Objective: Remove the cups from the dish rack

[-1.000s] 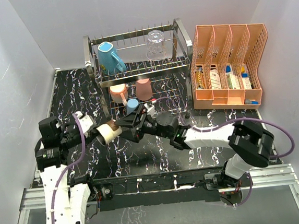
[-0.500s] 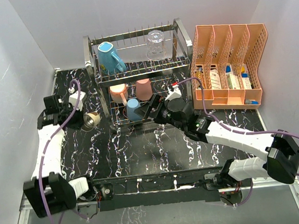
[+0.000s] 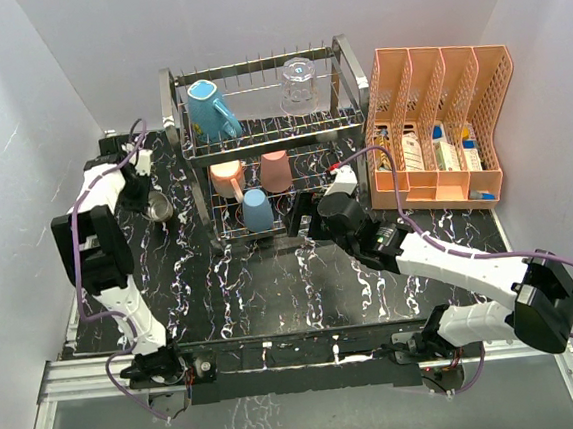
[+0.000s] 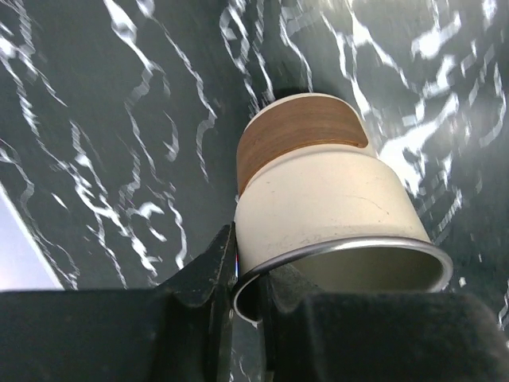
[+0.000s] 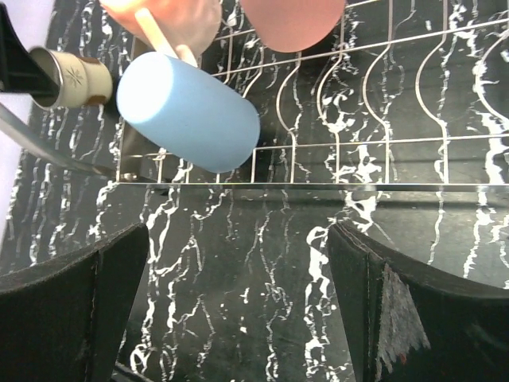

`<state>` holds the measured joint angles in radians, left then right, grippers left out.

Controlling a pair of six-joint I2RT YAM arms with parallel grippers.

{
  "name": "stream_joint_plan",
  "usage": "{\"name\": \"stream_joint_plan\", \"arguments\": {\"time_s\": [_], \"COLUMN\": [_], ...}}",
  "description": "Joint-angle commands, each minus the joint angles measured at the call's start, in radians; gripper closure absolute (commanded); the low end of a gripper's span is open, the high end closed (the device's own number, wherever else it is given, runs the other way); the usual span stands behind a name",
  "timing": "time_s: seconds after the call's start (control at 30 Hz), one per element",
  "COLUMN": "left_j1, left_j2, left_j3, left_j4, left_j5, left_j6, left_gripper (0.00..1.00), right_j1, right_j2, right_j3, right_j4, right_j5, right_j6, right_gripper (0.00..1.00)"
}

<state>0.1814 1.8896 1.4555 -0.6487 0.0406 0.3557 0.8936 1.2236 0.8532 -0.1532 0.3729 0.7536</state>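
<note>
Left gripper is clamping the tan cup by its rim, one finger inside and one outside. It is holding the cup base-down over the table, left of the dish rack; I cannot tell whether the base is touching. Right gripper is hanging with its fingers spread wide and nothing between them, facing the rack's lower tier. That makes it the nearer arm for the light blue tumbler. The tumbler is standing upside down at the front left of that tier, ahead of the right gripper. Its lower end is sitting roughly on the gripper's centreline, and it only looks slanted up-left because the wrist camera is seeing it at an angle. My read: the wrist is needing a small shift left before closing.
</note>
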Motion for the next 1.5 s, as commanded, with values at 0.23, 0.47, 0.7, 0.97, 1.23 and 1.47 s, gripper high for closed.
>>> {"name": "stream_joint_plan", "arguments": {"time_s": [0.23, 0.47, 0.7, 0.97, 1.23, 1.47], "left_j1": [0.003, 0.004, 0.017, 0.096, 0.126, 0.127], "left_j2": [0.262, 0.311, 0.21, -0.02, -0.359, -0.515], "left_j3": [0.388, 0.505, 0.564, 0.503, 0.162, -0.049], "left_j4": [-0.136, -0.182, -0.181, -0.248, -0.285, -0.336], "left_j5": [-0.043, -0.021, 0.018, 0.205, 0.387, 0.509], "left_j6": [-0.05, -0.041, -0.004, 0.015, 0.101, 0.137], "left_gripper": [1.0, 0.54, 0.38, 0.09, 0.03, 0.03], "right_j1": [-0.006, -0.007, -0.007, -0.006, 0.01, 0.04], "right_j2": [-0.019, 0.039, 0.166, 0.384, 0.385, 0.392], "right_j3": [0.006, 0.06, 0.157, 0.346, 0.289, 0.262], "right_j4": [-0.008, 0.011, 0.073, 0.11, 0.167, 0.231], "right_j5": [0.092, 0.1, 0.094, 0.064, 0.042, 0.039], "right_j6": [-0.124, -0.183, -0.263, -0.369, -0.356, -0.396], "right_gripper": [0.02, 0.02, 0.02, 0.02, 0.02, 0.02]}}
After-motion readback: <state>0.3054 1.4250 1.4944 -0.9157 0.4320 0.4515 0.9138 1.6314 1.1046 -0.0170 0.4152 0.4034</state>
